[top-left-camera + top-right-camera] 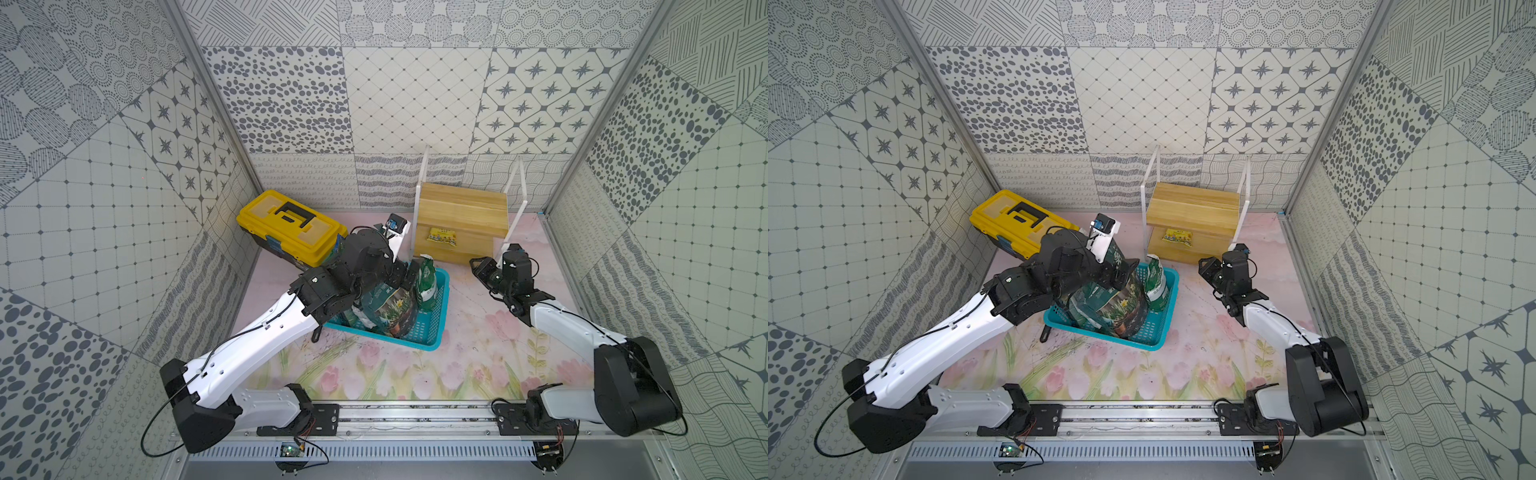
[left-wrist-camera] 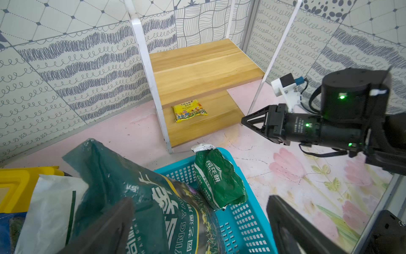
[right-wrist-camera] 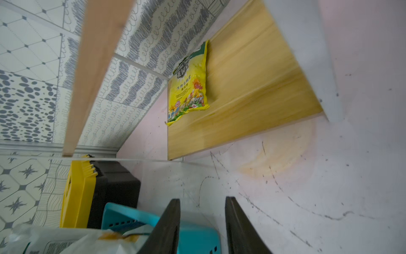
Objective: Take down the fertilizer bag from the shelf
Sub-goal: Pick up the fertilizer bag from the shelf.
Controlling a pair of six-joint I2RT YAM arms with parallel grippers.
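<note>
One relation decides this: the fertilizer bag (image 1: 441, 237) sits at roughly 10 o'clock from the right gripper (image 1: 473, 262) in both top views, near but not touching. The bag lies flat on the lower board (image 1: 473, 249) of the shelf (image 1: 457, 216). It's in the left half, close to the left white post (image 1: 419, 208), with its back edge at the front lip of the upper board (image 1: 461, 195).

Right gripper: fingers (image 3: 169, 224) are parted by a modest gap with only tabletop (image 3: 285, 176) showing between them, nothing held. It hovers low, just off the lower board's front edge, nose aimed about 10 o'clock.

Left gripper (image 2: 200, 200): fingers (image 2: 285, 220) are spread wide above the teal basket (image 1: 436, 332), clamping nothing I can see. The large green bag (image 1: 390, 307) stands under it. It's about 8 o'clock from the shelf and farther out, so your right arm is the nearer one.

Bag axis: the printed top faces 12 o'clock, the flower end 6. Top views read it wider along 9–3 than deep, but that's foreshortened, so don't trust the long axis call.

My read: you're in the approach phase, no contact yet. The next move needs a flat, low reach toward 10 o'clock, with the fingers straddling the bag's 6 o'clock edge or its near corner.

Risks:
- It's a thin flat pouch on smooth wood, so the fingers may skate over it or shove it toward the post.
- The upper board limits headroom.
</note>
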